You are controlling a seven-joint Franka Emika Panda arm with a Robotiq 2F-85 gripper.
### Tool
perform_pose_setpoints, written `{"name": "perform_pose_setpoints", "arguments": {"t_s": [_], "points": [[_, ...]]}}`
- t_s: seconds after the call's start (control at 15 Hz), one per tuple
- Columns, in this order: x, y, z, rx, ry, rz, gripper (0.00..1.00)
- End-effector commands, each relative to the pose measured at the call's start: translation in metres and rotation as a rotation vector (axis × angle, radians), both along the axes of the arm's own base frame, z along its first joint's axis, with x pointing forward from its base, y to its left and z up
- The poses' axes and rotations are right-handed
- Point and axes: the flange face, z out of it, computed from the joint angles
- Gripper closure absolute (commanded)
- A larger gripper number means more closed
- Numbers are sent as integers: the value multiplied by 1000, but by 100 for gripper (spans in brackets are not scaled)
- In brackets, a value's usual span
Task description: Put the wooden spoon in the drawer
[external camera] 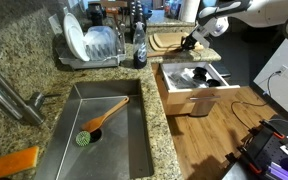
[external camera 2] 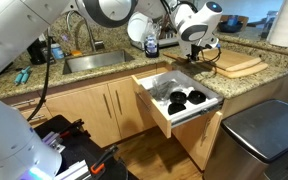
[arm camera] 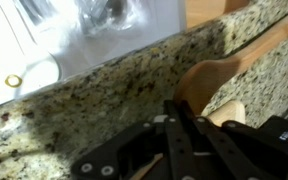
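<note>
Wooden spoon shows against the speckled counter, right at the tips of the gripper, and is not yet in the open drawer. The jaws seem to grip it. The carry to the drawer and the release seem left to do.

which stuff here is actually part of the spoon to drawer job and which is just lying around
Job: wooden spoon, drawer, gripper.

Lying about: dish brush in the sink, dish rack, bottle, cutting boards, bin.
</note>
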Motion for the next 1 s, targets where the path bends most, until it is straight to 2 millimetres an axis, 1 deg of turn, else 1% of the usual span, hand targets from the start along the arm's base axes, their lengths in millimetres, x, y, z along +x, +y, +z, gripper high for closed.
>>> {"name": "perform_pose_setpoints", "arguments": {"t_s": [0.0, 0.07, 0.2, 0.27, 0.4, 0.47, 0.6, 0.73, 0.93], "points": [[-25, -10, 79, 92, 83, 107, 98], [-31, -16, 102, 102, 106, 119, 98], [-46, -32, 150, 91, 121, 94, 98], [-54, -40, 171, 88, 122, 84, 98], [-68, -52, 203, 68, 133, 56, 98], [-74, -57, 214, 51, 143, 36, 98], [-86, -70, 226, -31, 191, -66, 98], [-99, -82, 224, -79, 265, -135, 98], [-118, -94, 198, -141, 397, -222, 98]]}}
